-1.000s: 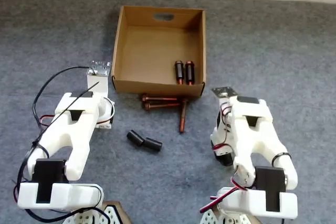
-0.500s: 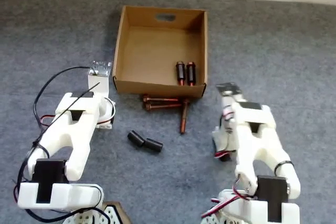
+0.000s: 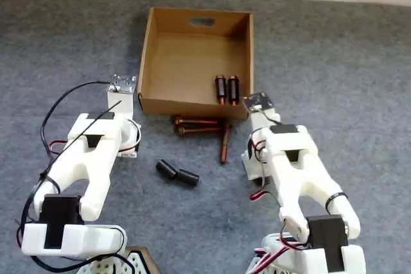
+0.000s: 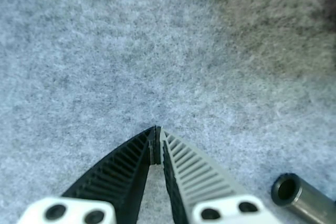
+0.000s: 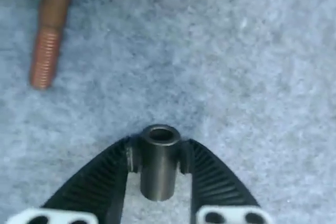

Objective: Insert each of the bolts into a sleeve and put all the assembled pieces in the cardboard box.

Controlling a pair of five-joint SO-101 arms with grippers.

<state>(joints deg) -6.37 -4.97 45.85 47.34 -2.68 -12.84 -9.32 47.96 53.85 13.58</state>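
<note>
The right claw (image 5: pixel 157 145) is opening its jaws around a dark sleeve (image 5: pixel 157 169) on the grey table (image 5: pixel 252 51), near the threaded end of a bolt (image 5: pixel 50 30). The left claw (image 4: pixel 156 136) is sitting with its jaws pressed together, a loose sleeve (image 4: pixel 300 201) lying close by. Two assembled pieces (image 3: pixel 226 89) are lying in the cardboard box (image 3: pixel 186 105), and three bolts (image 3: pixel 192 120) are lying just outside its front wall.
</note>
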